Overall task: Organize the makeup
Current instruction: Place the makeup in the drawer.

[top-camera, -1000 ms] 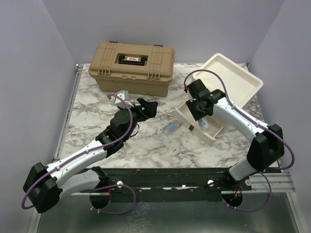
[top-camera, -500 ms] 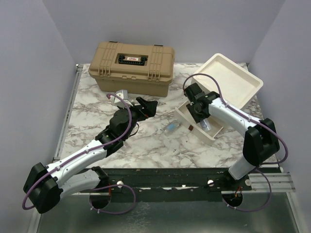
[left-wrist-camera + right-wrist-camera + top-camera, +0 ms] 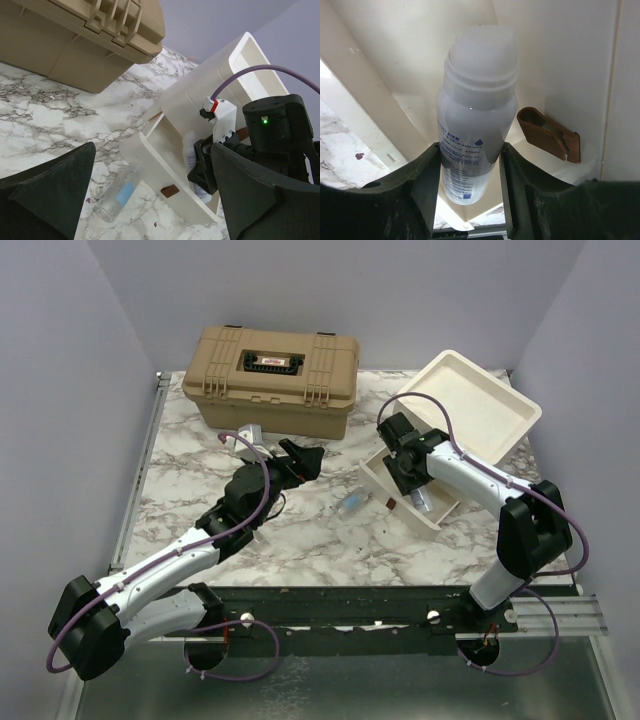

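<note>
The left gripper (image 3: 308, 458) hangs over the marble table (image 3: 190, 480), jaws spread wide, holding nothing. At its 4 o'clock a clear tube (image 3: 352, 503) lies just beside the white box (image 3: 150, 160). Inside that box the right gripper (image 3: 470, 170) clamps a white bottle (image 3: 477, 120). A tan case (image 3: 270, 375) sits at 12 o'clock.

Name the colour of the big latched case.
The case is tan, clearest in the top external view.

Print on the white bottle (image 3: 475, 125) and case label (image 3: 271, 363): unreadable.
</note>
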`<state>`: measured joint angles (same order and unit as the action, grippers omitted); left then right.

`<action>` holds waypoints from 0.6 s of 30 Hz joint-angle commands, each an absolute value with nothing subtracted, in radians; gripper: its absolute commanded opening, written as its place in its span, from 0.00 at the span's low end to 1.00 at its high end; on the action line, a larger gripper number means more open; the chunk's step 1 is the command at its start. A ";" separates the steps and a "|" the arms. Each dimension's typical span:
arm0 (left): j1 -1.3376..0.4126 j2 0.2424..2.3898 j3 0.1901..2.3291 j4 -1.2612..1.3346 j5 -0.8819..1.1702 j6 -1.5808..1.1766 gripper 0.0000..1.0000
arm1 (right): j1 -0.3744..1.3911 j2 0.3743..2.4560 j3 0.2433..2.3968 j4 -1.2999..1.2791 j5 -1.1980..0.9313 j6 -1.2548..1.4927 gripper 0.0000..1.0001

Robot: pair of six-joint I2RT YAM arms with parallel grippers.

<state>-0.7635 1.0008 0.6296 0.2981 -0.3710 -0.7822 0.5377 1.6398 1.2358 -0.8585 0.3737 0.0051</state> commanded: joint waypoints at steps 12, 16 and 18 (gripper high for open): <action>-0.746 1.001 0.626 0.347 -0.313 -0.796 0.99 | 0.544 1.657 1.259 -0.935 0.366 0.098 0.53; -0.743 1.006 0.622 0.348 -0.310 -0.804 0.99 | 0.543 1.652 1.258 -0.936 0.387 0.117 0.53; -0.743 1.006 0.620 0.349 -0.309 -0.807 0.99 | 0.545 1.652 1.257 -0.940 0.392 0.126 0.56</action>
<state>-0.7486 1.0008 0.6296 0.3260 -0.3363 -0.7944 0.5377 1.6436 1.2366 -0.9100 0.3630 0.0891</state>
